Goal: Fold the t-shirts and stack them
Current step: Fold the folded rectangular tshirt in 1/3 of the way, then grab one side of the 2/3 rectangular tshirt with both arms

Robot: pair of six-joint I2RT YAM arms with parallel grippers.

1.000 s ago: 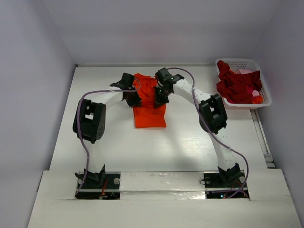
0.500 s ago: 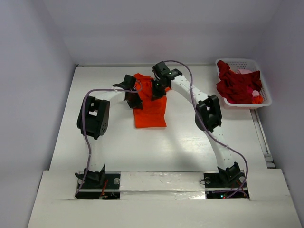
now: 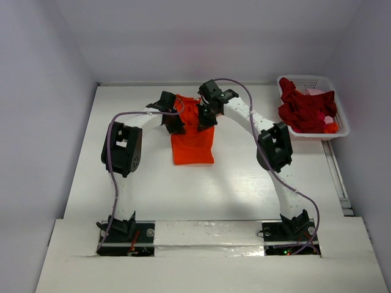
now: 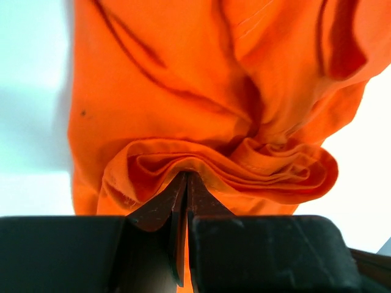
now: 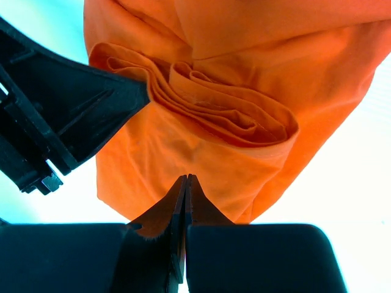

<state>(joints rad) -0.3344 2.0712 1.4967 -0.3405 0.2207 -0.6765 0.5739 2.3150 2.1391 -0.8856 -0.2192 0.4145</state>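
A: What's nearest?
B: White table (image 3: 244,183), then one orange shirt (image 3: 192,146) lying narrow mid-table.
A: The claws?
B: Over its middle. Left claw (image 4: 186,177) is clamped on a bunched fold. Right claw (image 5: 185,178) is closed above the cloth, holding nothing.
A: Advice?
B: Probably carry the held fold level toward the hem, lay flat, then release.
A: Counts?
B: Two arms. One basket (image 3: 287,80), far right, holds red cloth (image 3: 302,110) and pink cloth (image 3: 314,92); number unclear.

No legible text, brand, number or sign anywhere; orange t-shirt (image 3: 192,143) cloth shows plain.
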